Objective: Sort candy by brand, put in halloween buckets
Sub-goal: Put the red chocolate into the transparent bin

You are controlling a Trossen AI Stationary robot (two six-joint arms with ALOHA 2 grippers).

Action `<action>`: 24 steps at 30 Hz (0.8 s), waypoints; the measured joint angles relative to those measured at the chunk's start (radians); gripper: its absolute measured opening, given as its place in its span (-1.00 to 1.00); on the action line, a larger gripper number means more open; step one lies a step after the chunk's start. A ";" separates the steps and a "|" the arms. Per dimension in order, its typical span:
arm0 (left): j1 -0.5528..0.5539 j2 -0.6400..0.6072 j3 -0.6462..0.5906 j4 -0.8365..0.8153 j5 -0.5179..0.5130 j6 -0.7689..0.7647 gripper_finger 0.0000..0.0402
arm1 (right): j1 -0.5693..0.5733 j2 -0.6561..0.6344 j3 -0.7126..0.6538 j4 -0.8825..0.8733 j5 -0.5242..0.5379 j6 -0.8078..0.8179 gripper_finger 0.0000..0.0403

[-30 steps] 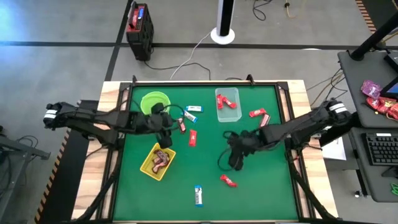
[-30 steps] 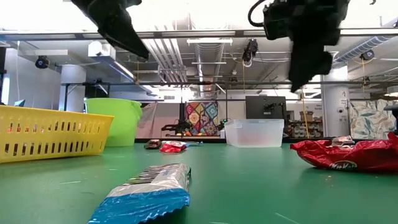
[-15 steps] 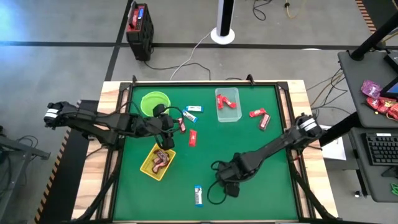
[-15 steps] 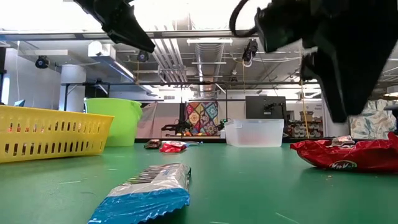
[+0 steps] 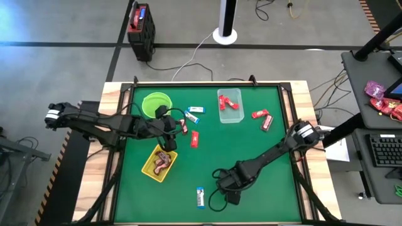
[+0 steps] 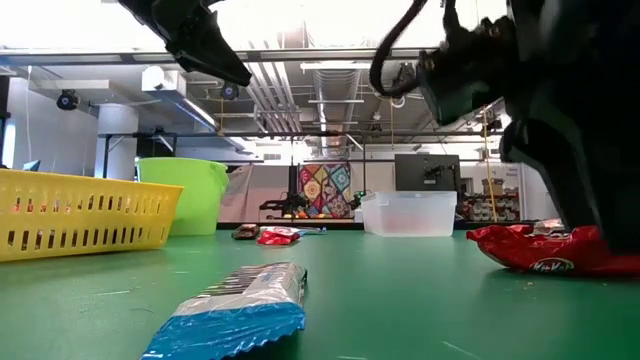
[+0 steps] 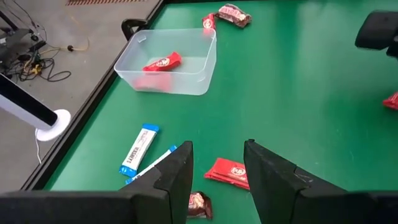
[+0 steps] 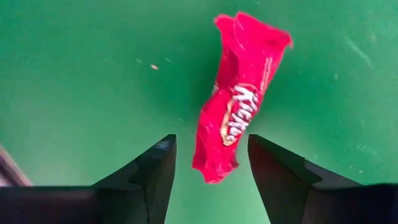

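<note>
My right gripper (image 8: 211,140) is open and low over a bright red bar (image 8: 239,118) near the table's near edge. Its two fingers stand on either side of the bar's end without touching it. In the high view this gripper (image 5: 230,186) hides the bar; the low view shows the bar (image 6: 545,252) flat on the table. My left gripper (image 7: 217,149) is open and hovers (image 5: 168,130) between the lime-green bucket (image 5: 156,103) and the yellow basket (image 5: 159,162), which holds dark bars. The clear tub (image 5: 230,105) holds red bars.
Loose candy lies around: a blue-and-white bar (image 5: 200,197) near the near edge, a red bar (image 5: 195,139) mid-table, two blue-and-white bars (image 5: 194,113) beside the green bucket, and a red and a maroon bar (image 5: 264,117) toward the right edge. The table's right near part is bare green.
My right gripper has moved from mid-table toward the near edge and come down over the red bar, so that its fingers now stand on either side of it. The bar has not moved. My left gripper has kept its place.
</note>
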 joint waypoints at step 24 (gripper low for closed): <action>-0.076 0.053 -0.006 0.178 0.031 0.016 -0.37 | -0.050 -0.162 -0.002 -0.066 0.151 -0.125 -0.84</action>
